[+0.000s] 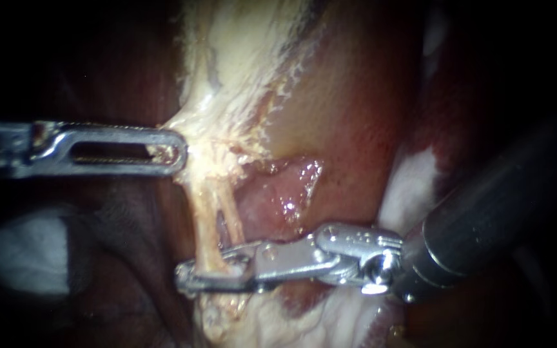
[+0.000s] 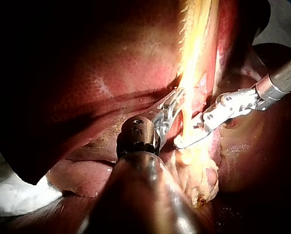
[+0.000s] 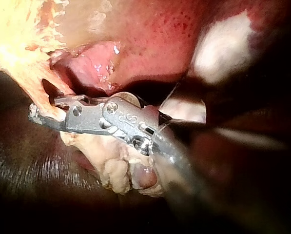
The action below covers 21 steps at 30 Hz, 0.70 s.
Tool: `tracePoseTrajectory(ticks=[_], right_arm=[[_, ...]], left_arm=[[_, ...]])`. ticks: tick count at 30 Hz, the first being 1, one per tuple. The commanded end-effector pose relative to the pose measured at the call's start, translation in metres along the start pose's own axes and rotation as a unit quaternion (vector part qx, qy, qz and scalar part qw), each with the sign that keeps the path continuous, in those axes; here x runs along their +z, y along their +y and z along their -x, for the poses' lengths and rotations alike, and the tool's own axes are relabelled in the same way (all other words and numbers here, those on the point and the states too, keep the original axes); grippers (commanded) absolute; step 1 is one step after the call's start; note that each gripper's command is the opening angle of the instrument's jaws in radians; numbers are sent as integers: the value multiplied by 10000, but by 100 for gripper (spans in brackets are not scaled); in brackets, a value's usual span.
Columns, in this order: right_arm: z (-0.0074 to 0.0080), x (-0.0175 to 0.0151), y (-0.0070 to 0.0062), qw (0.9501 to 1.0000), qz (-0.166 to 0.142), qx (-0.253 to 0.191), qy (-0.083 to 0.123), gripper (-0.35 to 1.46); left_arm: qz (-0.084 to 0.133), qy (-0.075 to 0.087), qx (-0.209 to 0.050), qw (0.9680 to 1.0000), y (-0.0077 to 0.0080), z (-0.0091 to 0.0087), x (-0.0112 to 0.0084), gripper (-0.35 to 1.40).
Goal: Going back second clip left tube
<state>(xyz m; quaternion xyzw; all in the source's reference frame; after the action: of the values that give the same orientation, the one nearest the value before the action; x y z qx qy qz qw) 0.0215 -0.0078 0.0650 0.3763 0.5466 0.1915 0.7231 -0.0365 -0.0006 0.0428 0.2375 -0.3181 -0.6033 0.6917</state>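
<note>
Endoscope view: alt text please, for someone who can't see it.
The right instrument, jaws open, straddles a pale tube low in the view. The left instrument has its jaws shut on pale tissue higher up.

Liver fills 1 to 3 o'clock, red-brown and wet. Pale fatty tissue at 12, edges frayed. Glossy pink fold just off centre toward 4 (glare spots on it). White cloth at 8, second white patch at 3
</note>
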Motion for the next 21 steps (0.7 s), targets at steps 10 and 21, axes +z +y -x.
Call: tracePoseTrajectory(ticks=[10, 21], right_arm=[[-8, 11, -7, 9994, -229, -59, 242, 51], [-16, 34, 9, 9928, -61, -982, 680, 60]], left_arm=[[6, -6, -5, 10000, -3, 0, 0, -35], [39, -32, -23, 10000, -13, -4, -2, -35]])
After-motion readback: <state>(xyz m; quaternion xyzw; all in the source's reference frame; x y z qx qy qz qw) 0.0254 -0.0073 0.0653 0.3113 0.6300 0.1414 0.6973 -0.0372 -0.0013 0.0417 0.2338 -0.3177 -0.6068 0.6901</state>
